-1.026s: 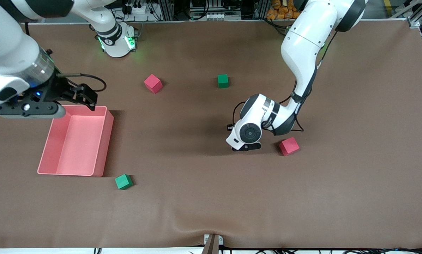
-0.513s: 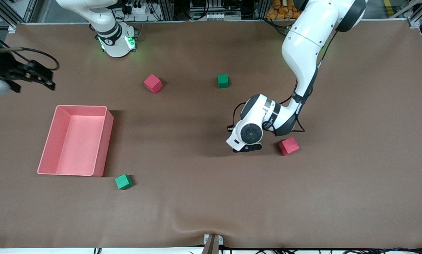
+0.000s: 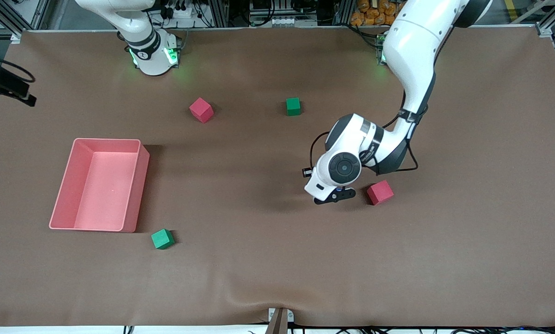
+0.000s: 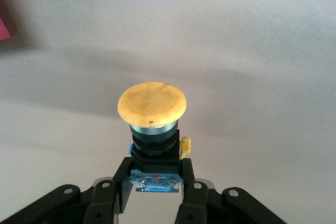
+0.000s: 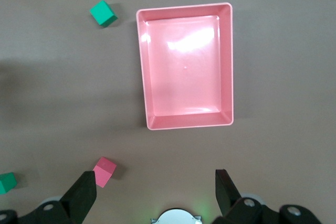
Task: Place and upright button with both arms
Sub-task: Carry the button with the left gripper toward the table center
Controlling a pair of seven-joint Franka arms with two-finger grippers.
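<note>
Gripping the button (image 4: 152, 109) by its black body, the left gripper (image 4: 156, 187) was seen shut tight on it, with the round orange cap pointing away from the fingers (image 4: 122, 182). In the front view the left gripper (image 3: 335, 195) was held low over the brown table (image 3: 277, 269), just beside a red cube (image 3: 380, 192), and the button itself was hidden there under the white wrist.

The right gripper (image 5: 156, 192) was held wide open with nothing in it. It was kept high over the table at the right arm's end, and only a dark bit of it (image 3: 8, 86) was seen at the edge of the front view. A pink tray (image 5: 185, 65) was seen under it, with a green cube (image 5: 103, 13) near one corner. Another red cube (image 3: 201, 109) and another green cube (image 3: 293, 106) were seen closer to the robot bases.
</note>
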